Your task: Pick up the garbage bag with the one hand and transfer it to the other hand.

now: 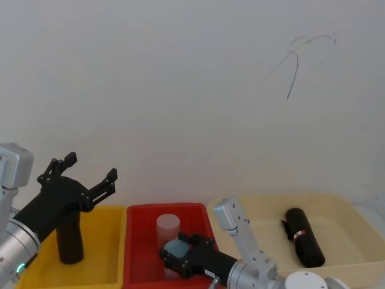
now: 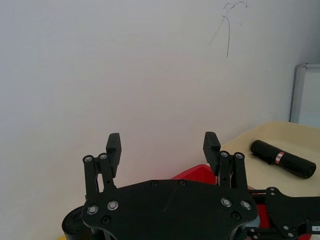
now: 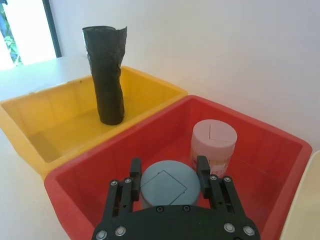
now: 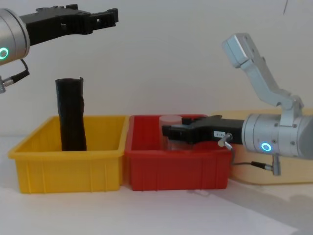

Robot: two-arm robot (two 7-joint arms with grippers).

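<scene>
Pick-up not yet begun: the garbage bag [image 1: 304, 237], label band at mid-length, lies flat in the cream tray [image 1: 355, 217] on my right, untouched, while my right gripper [image 3: 169, 172] hangs in the red bin [image 3: 260, 135], fingers closed around a grey-lidded jar [image 3: 165, 184], gripping it. My left gripper [image 1: 90, 173] is raised above the yellow bin [image 1: 111, 241], wide open and empty. I judge the next move needs one gripper brought over the tray; count: two black rolls (one crinkled roll [image 1: 70, 239]), two jars, three containers.
</scene>
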